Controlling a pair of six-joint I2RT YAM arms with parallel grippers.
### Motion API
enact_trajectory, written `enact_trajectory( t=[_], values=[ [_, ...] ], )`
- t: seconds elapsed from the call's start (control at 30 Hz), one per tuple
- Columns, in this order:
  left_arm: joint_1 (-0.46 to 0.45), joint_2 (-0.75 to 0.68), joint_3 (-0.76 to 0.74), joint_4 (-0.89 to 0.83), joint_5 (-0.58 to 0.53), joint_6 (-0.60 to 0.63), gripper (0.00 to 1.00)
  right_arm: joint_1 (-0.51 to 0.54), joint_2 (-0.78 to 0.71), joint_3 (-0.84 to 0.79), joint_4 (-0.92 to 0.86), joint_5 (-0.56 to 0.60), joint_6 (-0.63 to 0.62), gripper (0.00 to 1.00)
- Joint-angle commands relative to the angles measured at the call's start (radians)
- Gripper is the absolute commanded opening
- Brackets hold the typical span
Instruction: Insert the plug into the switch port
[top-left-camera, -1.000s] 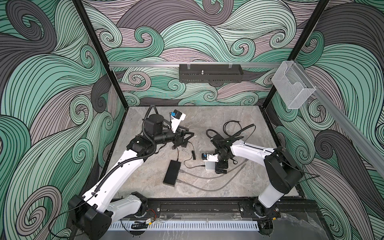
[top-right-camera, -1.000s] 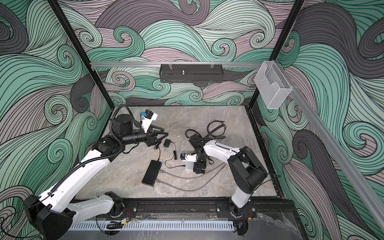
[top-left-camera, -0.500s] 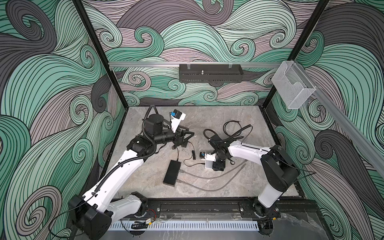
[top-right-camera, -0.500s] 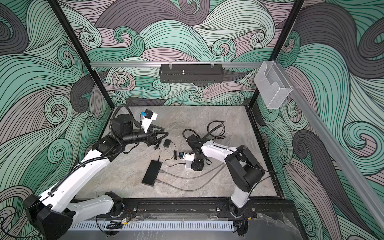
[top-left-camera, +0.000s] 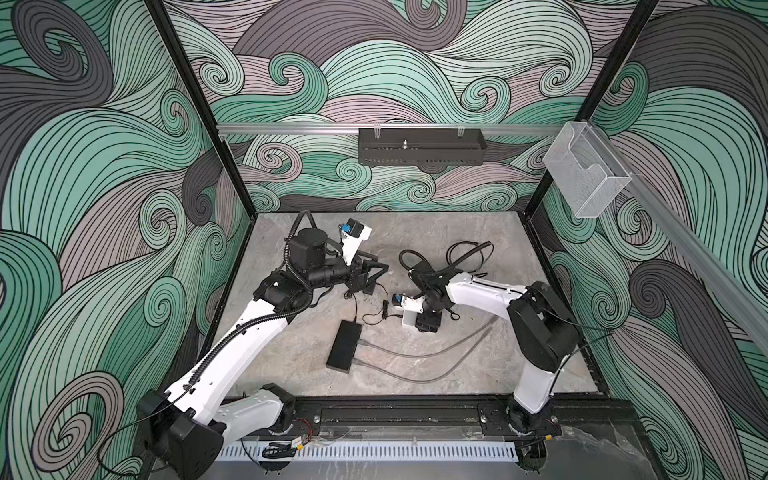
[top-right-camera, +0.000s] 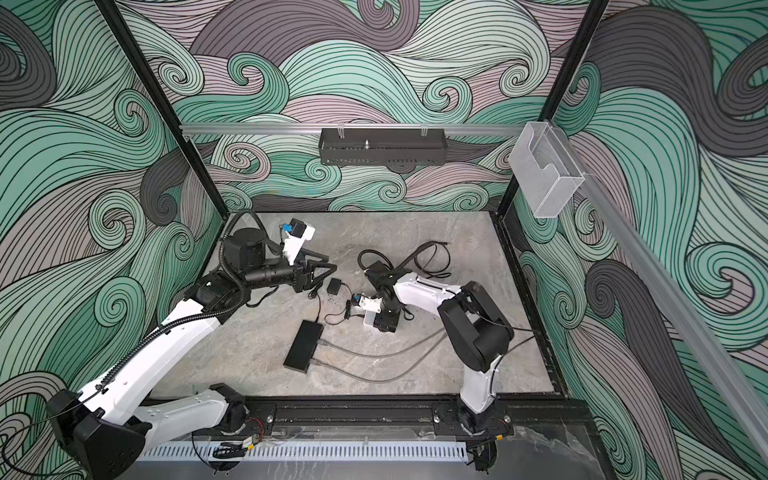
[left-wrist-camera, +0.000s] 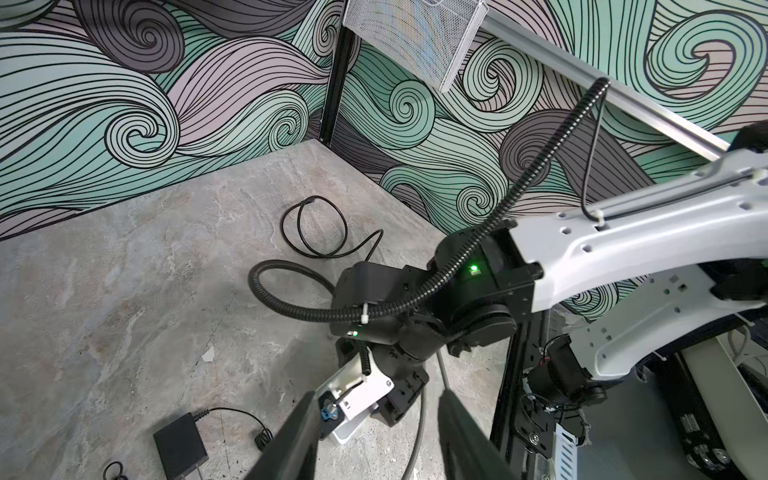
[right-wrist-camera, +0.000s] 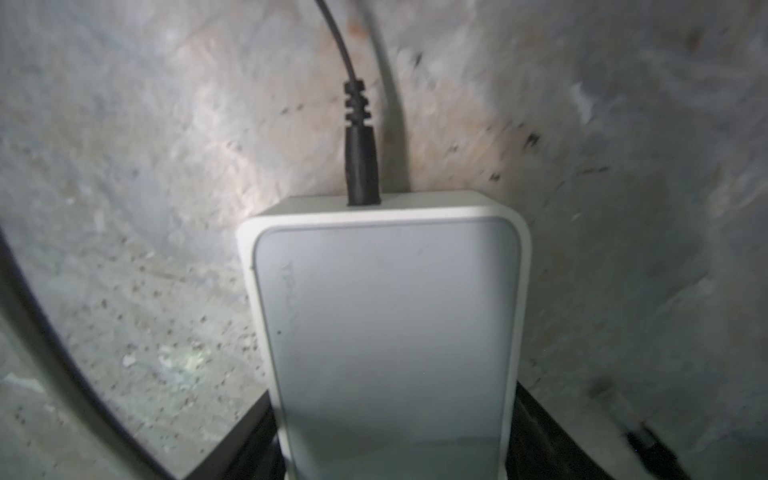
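1. The right claw (right-wrist-camera: 390, 453) is clamped on the white switch (right-wrist-camera: 386, 324), dark jaws snug against both long sides.
2. That switch's long axis runs straight out from the claw, and the black plug (right-wrist-camera: 360, 166) stands at the far end, in line with it; it looks pushed home.
3. The left claw (top-left-camera: 380, 269) hovers half-spread and empty over the table (top-left-camera: 436, 237); in both top views the right claw and its switch lie near, toward five o'clock from it.
4. My read: the right arm is nearer, so any last push should run along that long axis, or the plug may cock.
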Motion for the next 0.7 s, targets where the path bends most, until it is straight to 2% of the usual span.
enact_trajectory(
  t=[0.0,0.17,0.37,0.67],
  values=[
    [0.009,-0.022,0.004,0.001,-0.014,-0.010,0.49,-0.006,0.088,0.137,-0.015,0.017,0.078,0.61],
    [0.010,-0.028,0.008,-0.018,-0.045,-0.007,0.49,-0.034,0.285,0.430,-0.098,0.033,0.194,0.61],
    [0.010,-0.027,0.012,-0.027,-0.058,-0.002,0.49,-0.056,0.506,0.785,-0.212,0.091,0.261,0.62],
    [0.009,-0.006,0.017,-0.038,-0.062,-0.002,0.49,-0.102,0.693,1.094,-0.265,0.097,0.308,0.64]
  ],
)
